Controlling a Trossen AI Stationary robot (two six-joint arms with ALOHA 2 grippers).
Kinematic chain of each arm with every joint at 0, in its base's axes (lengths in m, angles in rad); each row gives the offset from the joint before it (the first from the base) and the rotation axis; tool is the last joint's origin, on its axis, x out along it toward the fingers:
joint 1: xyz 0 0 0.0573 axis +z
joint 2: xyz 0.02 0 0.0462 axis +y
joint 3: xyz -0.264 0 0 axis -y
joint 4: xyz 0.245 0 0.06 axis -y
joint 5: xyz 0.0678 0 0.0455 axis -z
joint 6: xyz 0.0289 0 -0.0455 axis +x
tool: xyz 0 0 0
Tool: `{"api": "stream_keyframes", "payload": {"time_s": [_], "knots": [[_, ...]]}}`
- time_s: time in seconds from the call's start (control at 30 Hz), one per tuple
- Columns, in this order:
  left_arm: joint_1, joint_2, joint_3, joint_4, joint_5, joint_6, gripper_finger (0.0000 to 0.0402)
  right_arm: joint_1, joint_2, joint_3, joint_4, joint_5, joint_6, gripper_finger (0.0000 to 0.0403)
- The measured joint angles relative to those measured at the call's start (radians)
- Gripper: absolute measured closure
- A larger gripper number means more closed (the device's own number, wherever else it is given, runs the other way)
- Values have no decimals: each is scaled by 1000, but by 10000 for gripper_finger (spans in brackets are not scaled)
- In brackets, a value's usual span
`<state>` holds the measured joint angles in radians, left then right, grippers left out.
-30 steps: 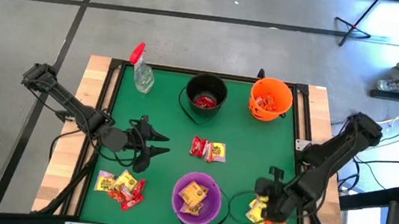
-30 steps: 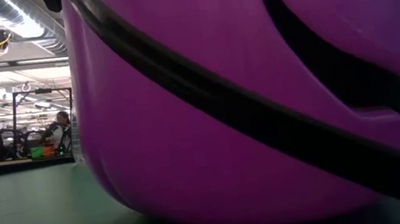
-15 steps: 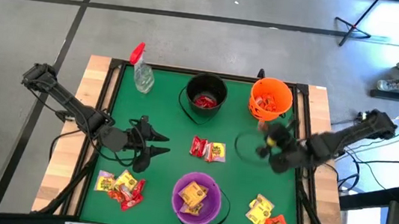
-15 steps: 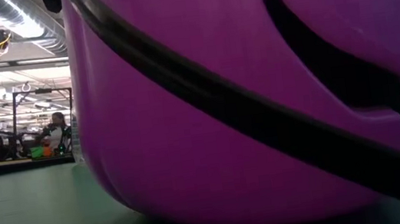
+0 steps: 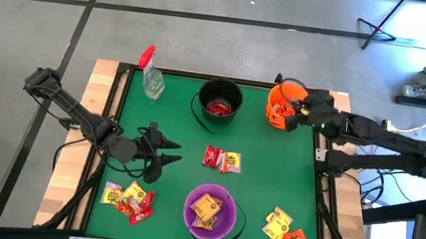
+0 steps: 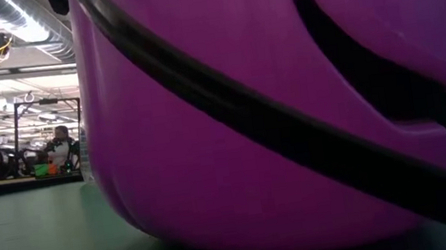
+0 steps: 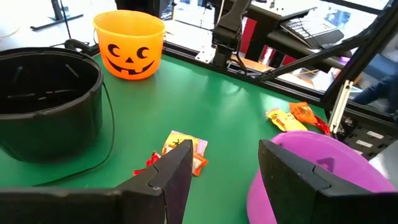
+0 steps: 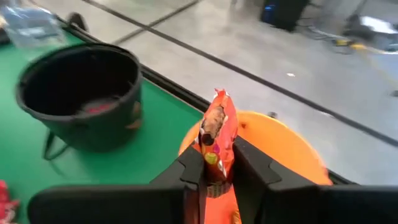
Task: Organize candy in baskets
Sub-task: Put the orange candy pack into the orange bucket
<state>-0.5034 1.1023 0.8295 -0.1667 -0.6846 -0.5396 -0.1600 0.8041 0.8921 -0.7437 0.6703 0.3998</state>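
Orange-red candy packet (image 8: 214, 140) sits pinched in our right pincer (image 8: 216, 163), just over the orange bucket (image 5: 288, 106) at the tabletop's (image 5: 176, 123) far right; we centre over its mouth before releasing. Left pincer (image 7: 221, 165) waits open, mid-left.

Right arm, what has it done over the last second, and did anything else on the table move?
The right gripper swung from the candy pile at the table's near right corner across to the orange plastic bucket, and now holds an orange-red wrapped candy packet above it. The left gripper, the black bucket, the purple bucket and the other candy stayed put.
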Motion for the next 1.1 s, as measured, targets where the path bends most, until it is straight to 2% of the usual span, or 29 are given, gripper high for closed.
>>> {"api": "stream_keyframes", "payload": {"time_s": [0.1, 0.2, 0.4, 0.5, 0.6, 0.77, 0.83, 0.93, 1.1], "knots": [[1, 7, 0, 1, -2, 0, 230, -118, -21, -61, 107, -98, -70, 345], [-1, 9, 0, 4, 10, 0, 230, -224, -18, -101, 109, -163, -114, 345], [0, 11, 0, -4, 14, 1, 230, -413, 0, -135, 106, -367, -145, 337], [1, 11, 0, -5, 12, 1, 230, -474, 1, -135, 116, -450, -147, 305], [1, 11, 0, -5, 10, 0, 230, -508, 1, -135, 115, -483, -147, 258], [1, 11, 0, -5, 10, 0, 230, -515, -3, -135, 111, -507, -155, 191], [1, 11, 0, -5, 10, 0, 230, -515, -11, -131, 104, -562, -191, 174], [1, 11, 0, -5, 10, -1, 230, -515, -18, -107, 48, -731, -234, 163], [1, 14, 0, -5, 9, -1, 230, -512, -18, -56, -114, -1176, -215, 169]]}}
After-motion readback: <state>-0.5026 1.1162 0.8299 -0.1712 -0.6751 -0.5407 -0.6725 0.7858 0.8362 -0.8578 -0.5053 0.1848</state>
